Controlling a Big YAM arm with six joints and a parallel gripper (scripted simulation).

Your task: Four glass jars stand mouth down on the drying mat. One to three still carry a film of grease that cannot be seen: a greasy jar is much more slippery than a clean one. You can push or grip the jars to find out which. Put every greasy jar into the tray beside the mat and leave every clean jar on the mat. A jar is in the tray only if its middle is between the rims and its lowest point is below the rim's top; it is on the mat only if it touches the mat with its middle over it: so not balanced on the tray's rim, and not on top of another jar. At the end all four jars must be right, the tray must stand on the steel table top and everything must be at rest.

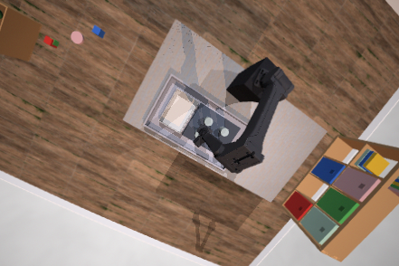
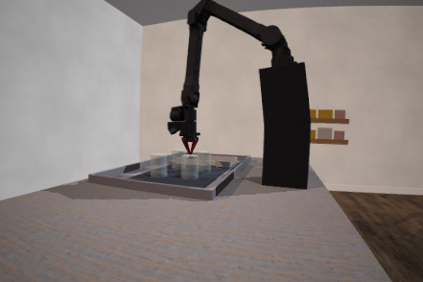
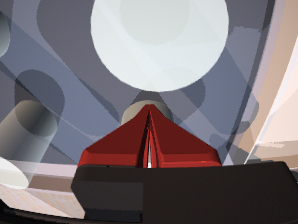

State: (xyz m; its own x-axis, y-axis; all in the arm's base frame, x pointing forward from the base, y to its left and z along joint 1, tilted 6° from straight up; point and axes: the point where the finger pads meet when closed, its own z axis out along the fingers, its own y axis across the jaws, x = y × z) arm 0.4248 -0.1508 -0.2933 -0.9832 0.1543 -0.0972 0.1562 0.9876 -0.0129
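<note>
My gripper (image 2: 190, 152) (image 3: 149, 111) is shut and empty, pointing down, its red fingertips about level with the jar tops or just above. Four pale glass jars stand upright on the dark mat (image 1: 195, 118) (image 2: 174, 180). In the exterior view a front jar (image 2: 190, 169), a left jar (image 2: 158, 166), a right jar (image 2: 205, 163) and a rear jar (image 2: 177, 157) show. From above, one jar (image 1: 208, 121) and another jar (image 1: 224, 132) are plain; the arm hides much of the others. In the wrist view a large jar top (image 3: 160, 45) lies ahead of the fingertips. The cream tray (image 1: 178, 110) is beside the mat.
A low grey-lilac rim (image 1: 185, 151) (image 2: 153, 188) surrounds mat and tray on the steel table (image 2: 192, 230). The arm (image 1: 258, 118) (image 2: 192, 62) reaches over from a black pedestal (image 2: 285, 125). Shelves with coloured boxes stand away from the table.
</note>
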